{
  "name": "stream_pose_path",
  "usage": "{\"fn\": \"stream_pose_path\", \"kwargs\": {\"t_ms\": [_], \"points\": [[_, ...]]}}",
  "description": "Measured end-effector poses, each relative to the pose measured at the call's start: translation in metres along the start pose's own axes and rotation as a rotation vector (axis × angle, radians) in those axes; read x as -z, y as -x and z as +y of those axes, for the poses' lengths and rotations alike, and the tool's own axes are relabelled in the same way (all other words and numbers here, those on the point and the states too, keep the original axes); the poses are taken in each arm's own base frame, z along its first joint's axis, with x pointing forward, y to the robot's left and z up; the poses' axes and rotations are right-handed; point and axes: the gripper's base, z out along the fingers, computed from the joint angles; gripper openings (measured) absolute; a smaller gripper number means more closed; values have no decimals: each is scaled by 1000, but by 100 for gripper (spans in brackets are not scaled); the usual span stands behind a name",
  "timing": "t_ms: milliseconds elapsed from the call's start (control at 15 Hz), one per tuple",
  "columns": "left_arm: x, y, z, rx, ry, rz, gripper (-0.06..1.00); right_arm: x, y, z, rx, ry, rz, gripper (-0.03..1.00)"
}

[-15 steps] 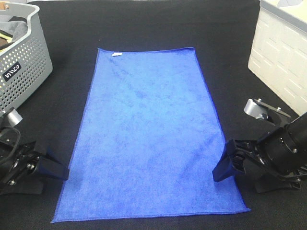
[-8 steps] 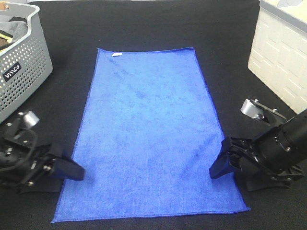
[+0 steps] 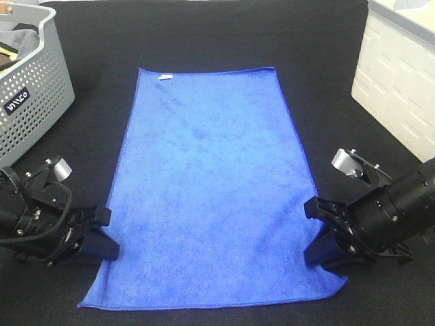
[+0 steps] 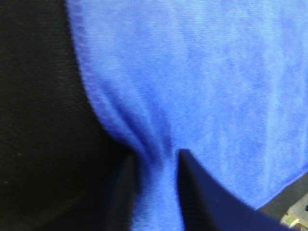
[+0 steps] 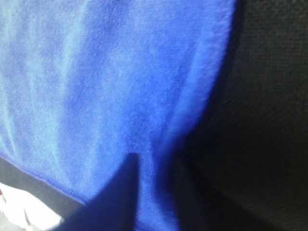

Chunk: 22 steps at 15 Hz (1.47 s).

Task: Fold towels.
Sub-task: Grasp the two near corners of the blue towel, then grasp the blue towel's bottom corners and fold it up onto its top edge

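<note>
towel [image 3: 211, 183] hem inside blurred left tool [image 4: 155, 166]

Royal-blue towel [image 3: 211, 190] spread open in a single layer on the black tabletop [image 3: 204, 34].
It is a long rectangle with stitched edges, lying lengthwise away from the high camera, with a small white tag [image 3: 164, 77] at its far left corner. Near the close end both long edges are gathered into narrow, pinched ridges and sit drawn inward; the rest of the cloth lies smooth and flat.
</note>
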Motion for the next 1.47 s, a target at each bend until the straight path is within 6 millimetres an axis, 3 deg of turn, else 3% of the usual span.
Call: {"fn": "stream_pose_path", "kwargs": {"t_ms": [67,133,200,400,733,1133,1467], "points": [[0,0,1,0,7,-2,11,0,0,0,-1,-4,-5,7],[0,0,1,0,8,-2,2,0,0,0,-1,-4,-5,0],[0,0,1,0,8,-2,0,0,0,0,-1,-4,-5,0],[5,0,-3,-13,4,-3,0,4,-1,3,-8,11,-2,0],[35,-6,-17,-89,30,37,0,35,-15,14,6,-8,-12,0],[55,-55,-11,-77,55,123,0,40,-55,9,-10,-10,39,0],[65,-56,-15,-93,70,73,0,42,-56,9,-11,-12,17,0]]}}
